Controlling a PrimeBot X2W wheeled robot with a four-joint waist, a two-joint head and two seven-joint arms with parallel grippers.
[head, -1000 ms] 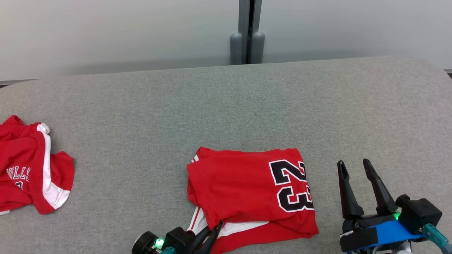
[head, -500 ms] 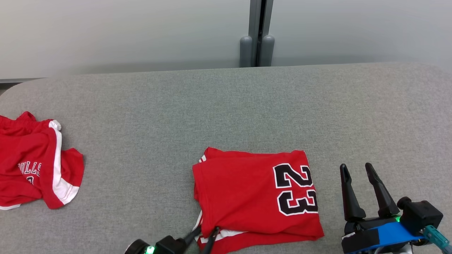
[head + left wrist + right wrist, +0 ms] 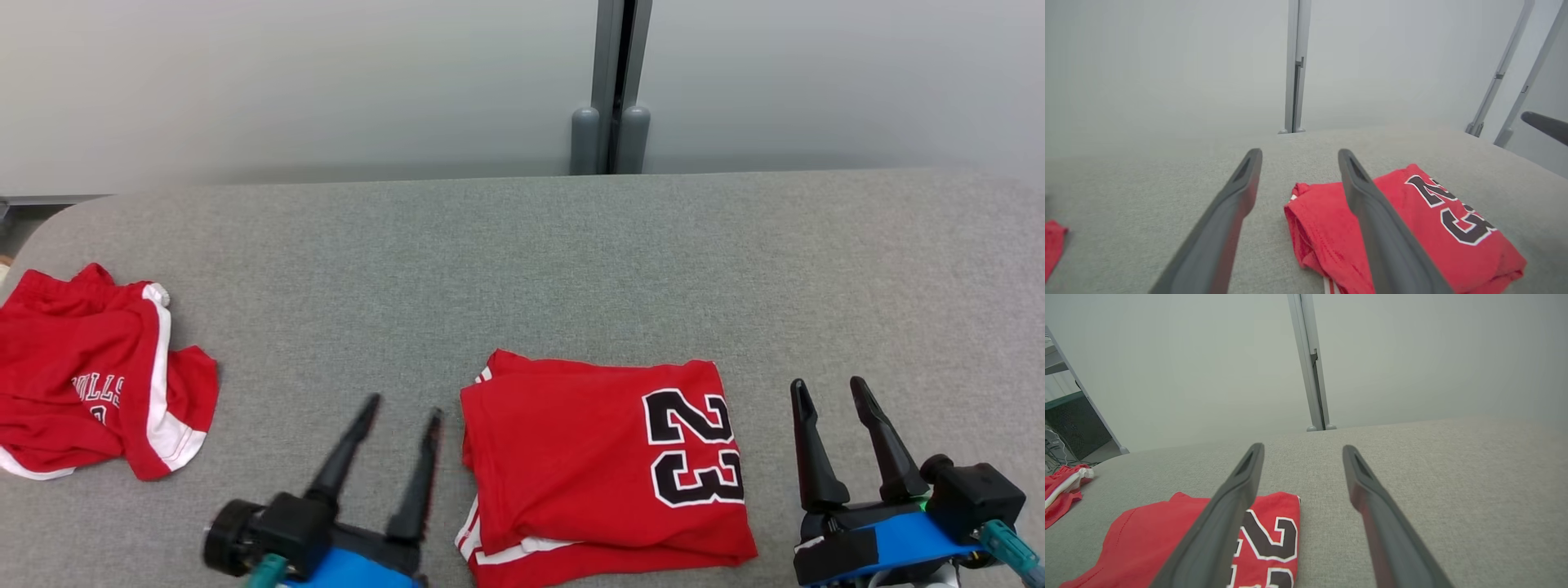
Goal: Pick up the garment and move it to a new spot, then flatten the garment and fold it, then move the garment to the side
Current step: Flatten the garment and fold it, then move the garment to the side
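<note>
Checker: Jaws of both grippers are spread wide and hold nothing. The left gripper (image 3: 404,406) stands just beside the left edge of the folded garment (image 3: 604,469), the right gripper (image 3: 826,382) near its right edge, not touching.

Planner: So the garment lies between them, on the near side of the grey table (image 3: 522,261), number 23 on top. I judge that only the move to the side remains. What can go wrong?

Checker: First, the grasp. The left edge shows several loose layers, and a white-trimmed layer peeps out at the near corner. If the fingers catch only the top layer, the lift will open the fold.

Planner: And if one gripper pulls alone?

Checker: Then the far end drags. The table cover looks like rough cloth, so I think the lower layers can stay behind while the upper ones slide, and the bundle becomes skewed.

Planner: Which side is more risky?

Checker: The left. A crumpled red garment (image 3: 90,376) with white trim lies there, well apart. If the folded one travels too far that way, it may land on it and the two get mixed. Also, the near edge of the table is out of the picture, so I cannot tell how much room there is for a pull toward the robot.
</note>
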